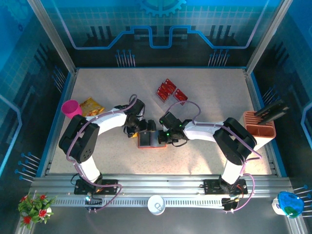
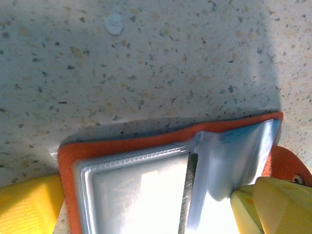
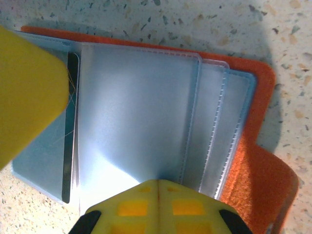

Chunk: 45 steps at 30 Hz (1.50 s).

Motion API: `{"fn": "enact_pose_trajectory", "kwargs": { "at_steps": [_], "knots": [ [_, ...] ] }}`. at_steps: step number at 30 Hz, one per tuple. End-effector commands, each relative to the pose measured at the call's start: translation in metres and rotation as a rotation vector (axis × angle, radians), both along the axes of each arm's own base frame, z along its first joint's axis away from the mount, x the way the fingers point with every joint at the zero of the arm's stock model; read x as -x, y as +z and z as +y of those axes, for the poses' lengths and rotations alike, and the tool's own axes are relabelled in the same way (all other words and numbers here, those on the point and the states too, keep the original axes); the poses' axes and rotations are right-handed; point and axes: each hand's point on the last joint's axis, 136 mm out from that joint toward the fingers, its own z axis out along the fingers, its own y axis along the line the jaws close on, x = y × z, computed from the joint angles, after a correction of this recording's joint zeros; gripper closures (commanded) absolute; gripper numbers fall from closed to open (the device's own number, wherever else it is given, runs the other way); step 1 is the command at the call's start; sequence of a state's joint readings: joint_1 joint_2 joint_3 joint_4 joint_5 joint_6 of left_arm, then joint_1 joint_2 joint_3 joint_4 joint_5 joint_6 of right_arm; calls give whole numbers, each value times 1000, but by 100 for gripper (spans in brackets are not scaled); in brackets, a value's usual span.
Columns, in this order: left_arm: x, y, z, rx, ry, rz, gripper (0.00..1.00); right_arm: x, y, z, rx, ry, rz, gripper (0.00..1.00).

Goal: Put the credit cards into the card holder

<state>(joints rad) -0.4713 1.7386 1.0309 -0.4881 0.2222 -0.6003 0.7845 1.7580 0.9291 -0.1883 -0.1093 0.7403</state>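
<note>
The card holder [image 1: 145, 140] lies open on the table between both arms, orange-red outside with grey clear pockets [image 3: 136, 112] [image 2: 141, 190]. A dark strip [image 3: 71, 126] shows between two pockets. Red credit cards [image 1: 165, 89] [image 1: 180, 96] lie farther back, apart from both grippers. My left gripper [image 1: 133, 129] [image 2: 146, 197] is open, its yellow fingers [image 2: 29, 207] standing on either side of the holder. My right gripper [image 1: 163, 137] [image 3: 158, 187] is shut, its tip resting on a clear pocket with nothing visible between its fingers. The left gripper's finger [image 3: 27, 92] covers the holder's left side.
A pink cup [image 1: 71, 107] and a yellow snack bag [image 1: 91, 106] sit at the left. An orange slotted rack [image 1: 259, 126] with a dark object [image 1: 272, 110] in it stands at the right edge. Blue walls surround the speckled table [image 1: 209, 92].
</note>
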Motion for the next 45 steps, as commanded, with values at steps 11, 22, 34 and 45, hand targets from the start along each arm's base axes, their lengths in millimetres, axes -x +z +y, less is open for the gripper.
{"fn": "enact_pose_trajectory", "kwargs": {
  "at_steps": [11, 22, 34, 45],
  "knots": [
    [-3, 36, -32, 135, -58, -73, 1, 22, -33, -27, 115, -22, 98, 100],
    [-13, 77, -53, 330, -29, -180, 1, 23, -32, -28, 118, -21, 99, 100],
    [-11, 73, -53, 325, -40, -167, 1, 2, 32, -28, 57, -48, -21, 85],
    [-11, 71, -54, 332, -43, -164, 1, 7, 36, -76, 107, -157, -21, 66]
  ]
}}
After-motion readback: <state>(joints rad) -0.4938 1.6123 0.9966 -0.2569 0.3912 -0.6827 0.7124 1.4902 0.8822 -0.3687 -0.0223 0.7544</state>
